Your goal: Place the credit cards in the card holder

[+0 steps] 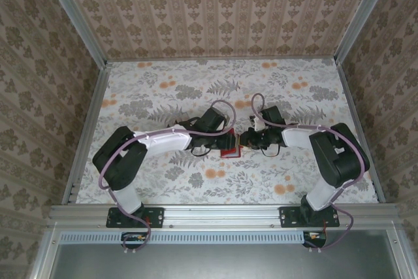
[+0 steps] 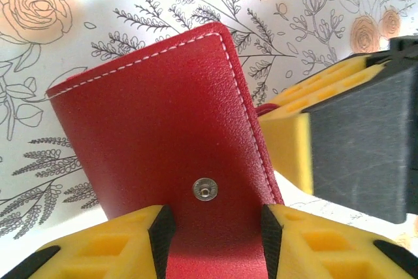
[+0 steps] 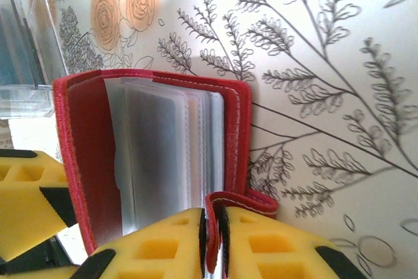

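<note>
Find the card holder (image 1: 230, 146) near the middle of the worktop (image 1: 163, 96), between both arms, part open like a book. See the left claw (image 2: 213, 225) part open, pads apart over the outer face of the red cover just below the snap stud (image 2: 205, 189); see the right claw (image 3: 214, 227) pinched almost closed on the red closure strap (image 3: 243, 202), beside the fan of pale pockets (image 3: 163, 142). Note no card in either claw; note a clear box (image 3: 26, 44) just beside the holder with something dark bluish inside, perhaps the credit cards, too blurred to tell.

Judge the step in hand as spreading the holder to make a pocket gape. Close the left grip firm and low on the cover; draw the strap away gently, along the hinge's own arc, not upward; avoid tugging hard enough to pull the cover from the pads or lift the whole case. Stop on getting one pocket mouth turned outward, apart from its neighbours; free a claw only after judging the holder able to stay open unaided; expect stiff leather to spring shut.
</note>
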### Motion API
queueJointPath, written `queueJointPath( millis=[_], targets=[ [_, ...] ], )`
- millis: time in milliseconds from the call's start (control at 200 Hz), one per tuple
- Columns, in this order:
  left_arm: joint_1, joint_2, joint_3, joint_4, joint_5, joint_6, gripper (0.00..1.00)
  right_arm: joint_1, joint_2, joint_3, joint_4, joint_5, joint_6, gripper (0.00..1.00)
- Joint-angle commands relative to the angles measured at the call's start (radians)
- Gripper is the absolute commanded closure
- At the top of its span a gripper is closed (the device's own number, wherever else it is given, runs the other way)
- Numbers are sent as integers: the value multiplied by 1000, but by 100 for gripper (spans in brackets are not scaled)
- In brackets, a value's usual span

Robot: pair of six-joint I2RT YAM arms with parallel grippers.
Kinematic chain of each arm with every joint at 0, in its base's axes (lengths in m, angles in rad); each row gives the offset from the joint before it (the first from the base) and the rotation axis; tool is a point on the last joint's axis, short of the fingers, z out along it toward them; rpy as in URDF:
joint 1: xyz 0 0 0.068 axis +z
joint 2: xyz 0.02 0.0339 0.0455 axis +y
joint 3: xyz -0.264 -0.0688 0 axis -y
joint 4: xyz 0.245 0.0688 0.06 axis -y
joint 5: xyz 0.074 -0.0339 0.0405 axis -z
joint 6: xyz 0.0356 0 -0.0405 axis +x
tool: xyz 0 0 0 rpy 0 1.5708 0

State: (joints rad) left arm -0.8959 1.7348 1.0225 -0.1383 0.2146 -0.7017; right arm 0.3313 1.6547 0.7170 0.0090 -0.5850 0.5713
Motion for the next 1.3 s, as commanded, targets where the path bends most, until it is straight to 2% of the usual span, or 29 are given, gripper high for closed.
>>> queueJointPath(
  millis=[0, 260, 535, 675, 975, 1050, 1095, 1195, 1295],
  targets=[
    [-13, 0, 27, -39, -33, 38, 56, -5, -49, -9, -103, 71, -56, 82],
    [-14, -3, 19, -43, -46, 52, 60, -9, -92, 8, -161, 122, -80, 72],
    [-15, 29, -9, -4, -33, 47, 64, -12, -116, 16, -176, 123, -85, 72],
    [-15, 31, -15, -5, -46, 52, 64, -12, -125, 17, -179, 123, -83, 61],
    [-17, 70, -4, -17, -46, 56, 65, -12, -137, 20, -179, 132, -77, 65],
    [-17, 78, -3, -18, -46, 56, 65, -11, -139, 19, -178, 132, -74, 55],
    [-16, 81, -2, -18, -46, 55, 66, -12, -139, 21, -178, 125, -75, 54],
    [-17, 81, -4, -18, -50, 54, 66, -12, -147, 19, -184, 133, -79, 56],
    [-16, 80, -7, -17, -50, 54, 67, -11, -152, 21, -187, 140, -79, 64]
  ],
)
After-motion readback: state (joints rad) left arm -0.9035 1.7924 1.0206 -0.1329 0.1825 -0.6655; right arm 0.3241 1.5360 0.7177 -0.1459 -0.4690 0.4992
